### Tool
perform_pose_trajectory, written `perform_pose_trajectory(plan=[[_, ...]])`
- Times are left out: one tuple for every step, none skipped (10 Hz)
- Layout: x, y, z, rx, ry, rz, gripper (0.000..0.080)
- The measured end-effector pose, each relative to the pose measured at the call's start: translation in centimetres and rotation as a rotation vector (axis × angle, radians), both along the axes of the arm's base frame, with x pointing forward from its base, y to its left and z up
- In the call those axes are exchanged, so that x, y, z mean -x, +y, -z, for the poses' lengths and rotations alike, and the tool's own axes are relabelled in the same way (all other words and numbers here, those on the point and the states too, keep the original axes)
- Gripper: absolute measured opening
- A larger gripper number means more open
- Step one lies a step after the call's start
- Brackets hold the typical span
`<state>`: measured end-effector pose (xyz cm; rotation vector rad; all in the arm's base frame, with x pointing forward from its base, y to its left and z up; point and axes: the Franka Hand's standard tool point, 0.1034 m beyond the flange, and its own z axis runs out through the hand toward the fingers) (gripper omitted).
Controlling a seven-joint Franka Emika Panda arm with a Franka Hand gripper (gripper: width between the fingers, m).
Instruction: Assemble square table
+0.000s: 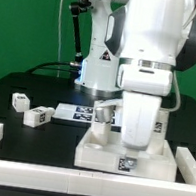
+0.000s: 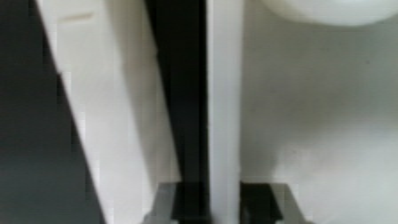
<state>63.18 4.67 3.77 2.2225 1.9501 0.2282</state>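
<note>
Straddling a thin white wall from above, the fingers (image 2: 173, 205) are pressed nearly together and appear to pinch the rim of the square table (image 1: 103, 152). In the wrist view that wall runs straight out from between the 2 dark pads, with a black gap along one side and the slab's broad white face along the other. The rim's long axis therefore lines up with the slot between the pads, and the slab's bulk lies wholly to one side of the grip. In the exterior view the slab rests flat on the black table (image 1: 11, 124), just behind the front rail (image 1: 74, 179), with the arm's white hand standing upright over it. 2 loose legs (image 1: 38, 116) lie well apart from the slab toward the exterior view's left, near the marker board (image 1: 79, 112). Judging from this, any slide of the slab would go best along or square to the pinched rim. Fetching a leg would mean letting go and travelling toward the exterior view's left.
</note>
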Motion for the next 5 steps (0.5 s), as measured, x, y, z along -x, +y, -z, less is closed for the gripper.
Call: perform_pose_trajectory(plan=[[0.01, -0.08, 0.0, 0.001, 0.0, -0.001, 0.0065], [0.01, -0.25, 0.0, 0.0, 0.0, 0.006, 0.0065], [0.01, -0.23, -0.01, -0.001, 0.0, 0.007, 0.0065], [0.01, -0.26, -0.01, -0.001, 0.0, 0.008, 0.0067], [0.01, -0.21, -0.01, -0.001, 0.0, 0.008, 0.0067]])
